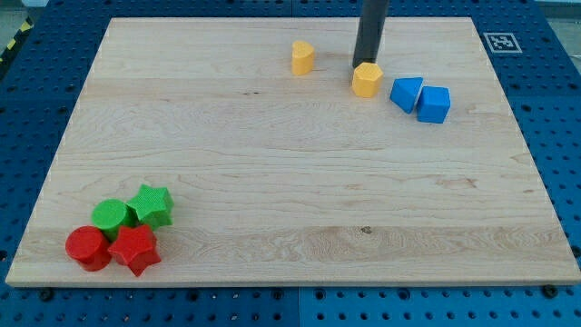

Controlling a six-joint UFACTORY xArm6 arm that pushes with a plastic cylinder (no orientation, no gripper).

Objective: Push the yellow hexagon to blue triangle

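Camera view: my tip (364,65) touching yellow hexagon (367,79) at its top-left side, blue triangle (406,94) just rightward; pincer state untellable, bare rod only.

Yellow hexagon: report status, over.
My tip at the yellow hexagon, on its top-left side. Blue triangle just to the view's right, small gap between. Nothing in the way.

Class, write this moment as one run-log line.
tip: touching yellow hexagon, at its top-left | blue triangle: right of hexagon, small gap | blue cube: against triangle | push: unfinished
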